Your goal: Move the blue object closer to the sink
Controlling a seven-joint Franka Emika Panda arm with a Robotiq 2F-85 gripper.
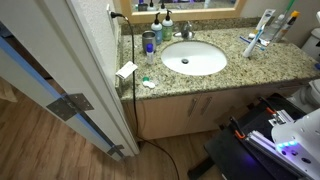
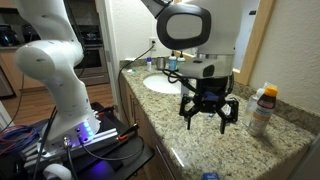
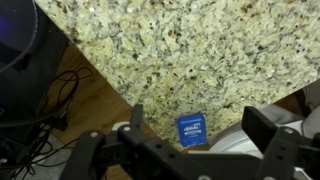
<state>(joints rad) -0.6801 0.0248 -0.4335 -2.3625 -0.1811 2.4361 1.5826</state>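
The blue object [image 1: 262, 32], a slim white and light-blue stick, leans on the granite counter to the right of the sink [image 1: 194, 57]. The sink is a round white basin with a chrome faucet; it also shows in an exterior view [image 2: 163, 84]. My gripper [image 2: 208, 121] hangs open and empty above the counter, on the side of the sink away from the wall. In the wrist view the open gripper [image 3: 200, 122] frames bare granite and a small blue packet. The stick does not show in the wrist view.
A small blue rectangular packet [image 3: 192, 130] lies near the counter's front edge. A grey metal cup [image 1: 149, 42] stands left of the basin and a green-tipped stick [image 1: 288, 20] at the back right. A bottle [image 2: 263, 108] stands beside the gripper. Cables lie on the floor below.
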